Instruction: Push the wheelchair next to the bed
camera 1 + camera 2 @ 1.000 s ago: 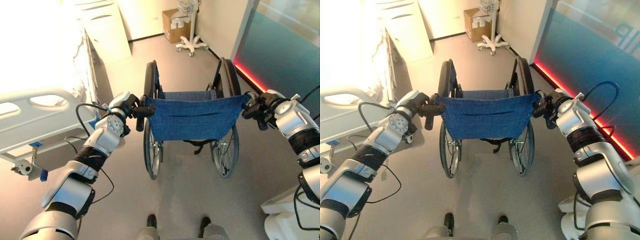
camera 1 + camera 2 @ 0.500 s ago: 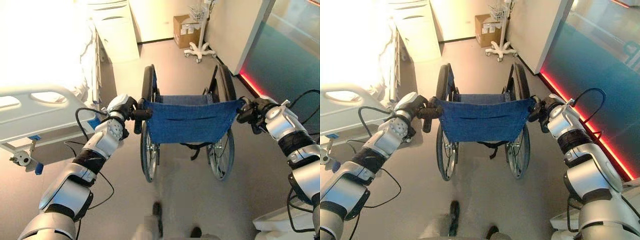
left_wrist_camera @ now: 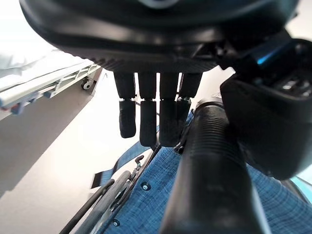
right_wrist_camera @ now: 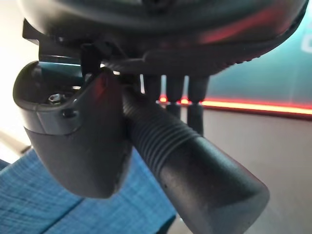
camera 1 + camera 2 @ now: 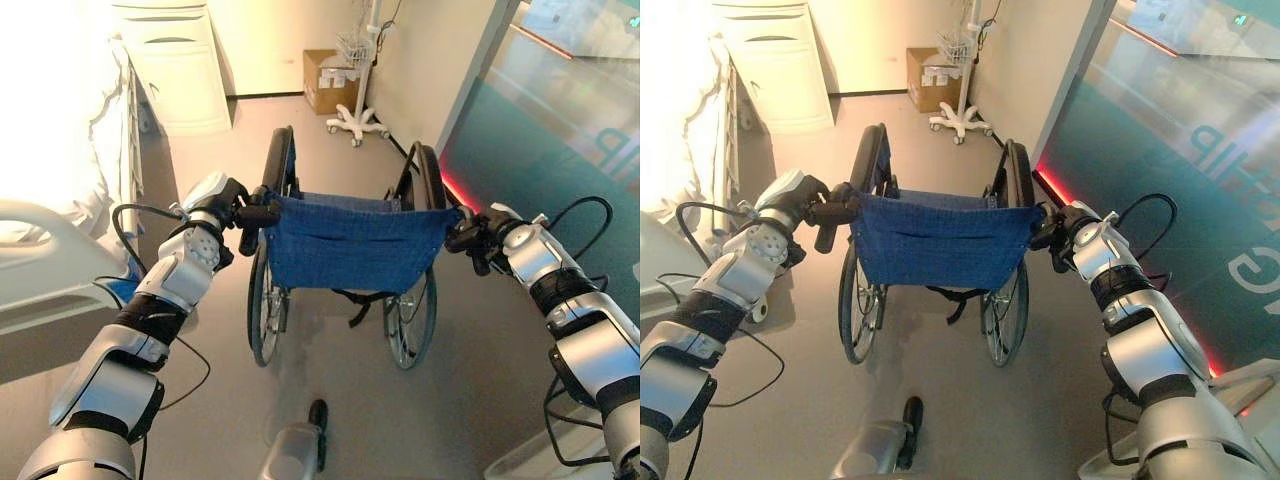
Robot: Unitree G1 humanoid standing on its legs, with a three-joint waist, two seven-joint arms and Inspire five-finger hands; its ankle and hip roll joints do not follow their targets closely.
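Wheelchair gripped by both push handles, bed off beyond the left hand.

The bed (image 5: 45,270) lies outward of the left hand; the wheelchair (image 5: 350,245) stands between the hands, its wheels on the floor. It is probably heavy yet free-rolling, its cloth back soft, so the stiff ribbed handles are the hold. The left hand (image 5: 228,200) and right hand (image 5: 478,238) are each curled round a handle (image 3: 209,165).
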